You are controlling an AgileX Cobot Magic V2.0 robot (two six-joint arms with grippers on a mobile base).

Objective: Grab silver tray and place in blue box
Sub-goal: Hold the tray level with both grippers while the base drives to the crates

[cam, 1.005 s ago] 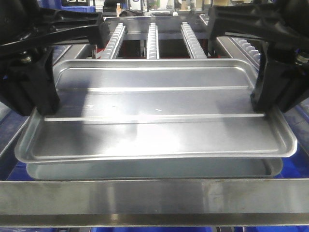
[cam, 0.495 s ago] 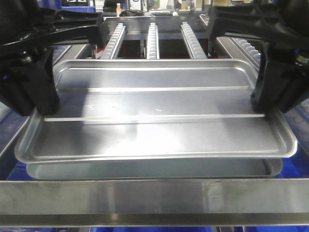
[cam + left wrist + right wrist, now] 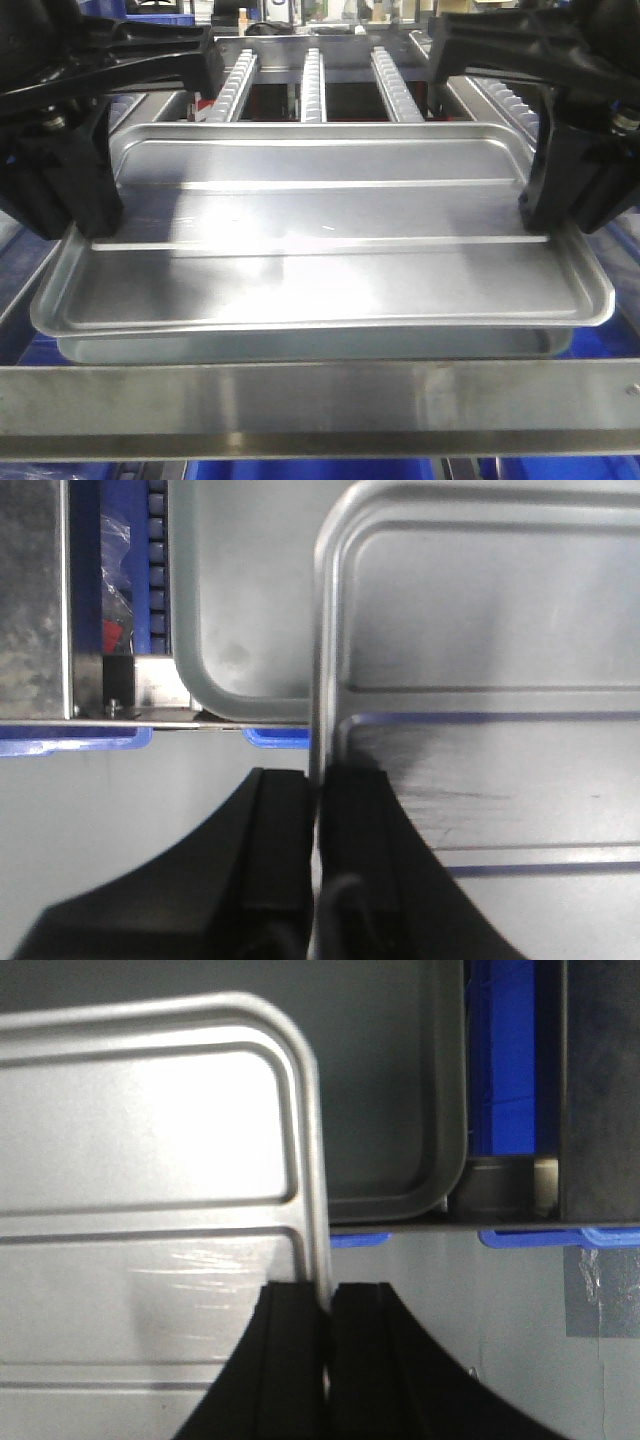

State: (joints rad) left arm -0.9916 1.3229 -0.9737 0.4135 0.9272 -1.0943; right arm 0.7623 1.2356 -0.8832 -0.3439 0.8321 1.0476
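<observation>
My left gripper and right gripper are each pinched narrow on one short rim of the one ribbed tray, two grips in all. The tray sits over a single deeper pan, behind the front bar, with three toothed rails past its far edge.
</observation>
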